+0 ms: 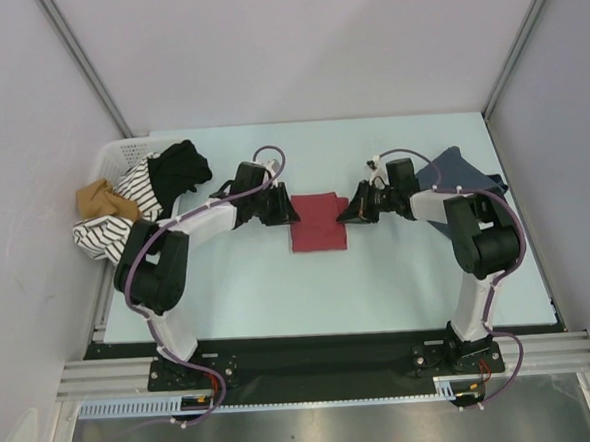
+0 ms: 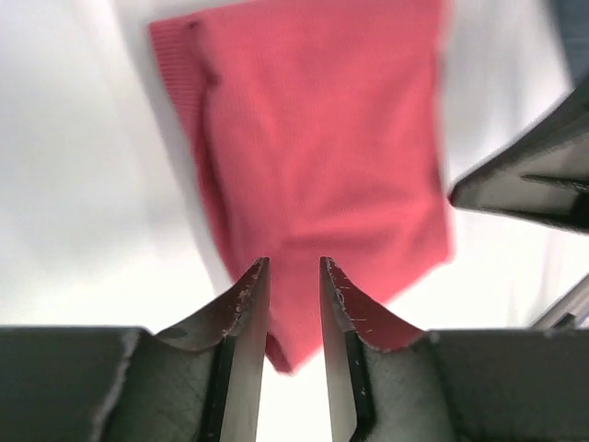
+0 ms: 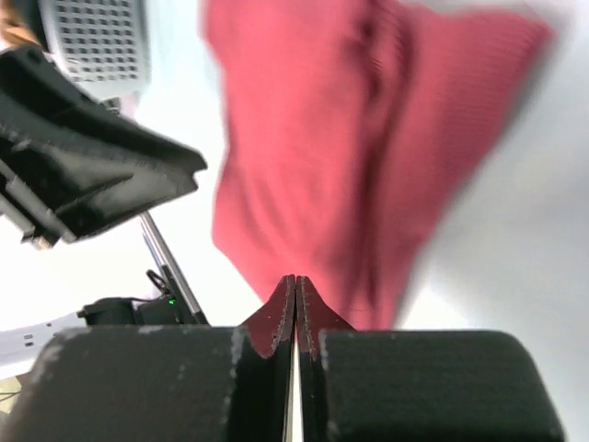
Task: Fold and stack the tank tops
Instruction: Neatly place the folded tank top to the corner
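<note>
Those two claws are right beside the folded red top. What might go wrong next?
The left gripper and right gripper flank the red tank top; a careless move could snag an edge and undo the fold. The blue-grey tank top lies by the right arm, which might drag it.

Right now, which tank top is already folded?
The brick-red tank top, a compact rectangle in the middle; the blue-grey tank top lies loose and unfolded at far right.
</note>
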